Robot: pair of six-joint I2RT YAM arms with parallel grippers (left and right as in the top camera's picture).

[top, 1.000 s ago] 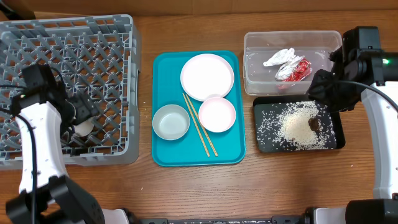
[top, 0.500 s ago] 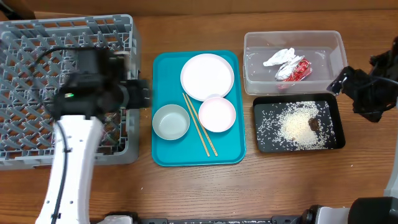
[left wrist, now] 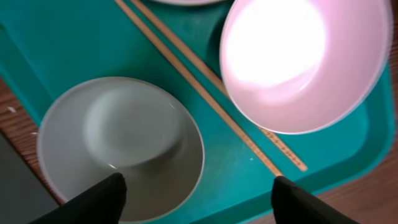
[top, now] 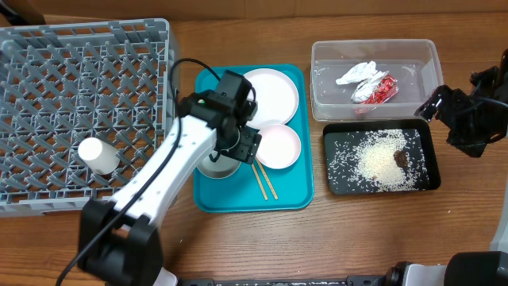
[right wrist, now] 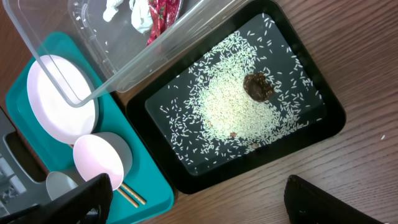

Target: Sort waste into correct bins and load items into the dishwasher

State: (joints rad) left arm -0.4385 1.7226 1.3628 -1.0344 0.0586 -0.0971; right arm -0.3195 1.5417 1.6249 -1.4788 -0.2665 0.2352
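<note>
– Two fingers spread wide on the left gripper (left wrist: 196, 202), with nothing between them. What is it after?

– My guess is the grey metal bowl (left wrist: 118, 146). It sits directly beneath, with one finger over the bowl and the other out past its rim, over the teal tray (left wrist: 74, 43). That stance suits pinching the rim, since the bowl looks too broad to span.

– And just beyond the fingers?

– Ahead lie the two chopsticks (left wrist: 205, 93), side by side on the tray. The pinkish-white bowl (left wrist: 305, 59) is past them, on the far-finger side. The white plate (top: 270, 94) is further ahead again. All four look to be waiting for the dish rack (top: 48, 79), well off to the arm's side. A small white cup (top: 98, 155) already lies on its lattice floor there.

– What about the right gripper (right wrist: 205, 205)?

– It is also fully apart and empty, hovering over bare table beside the black tray (right wrist: 329, 121). In front of it that tray holds the rice grains (right wrist: 230, 106) and the brown lump (right wrist: 258, 86). The clear tub (top: 413, 48) beyond holds the tissue (top: 357, 74) and the red-and-silver wrapper (top: 377, 90).

– So is the waste sorted?

– It appears so, with food in one bin and dry rubbish in the other. That would explain why the arm is standing clear.
</note>
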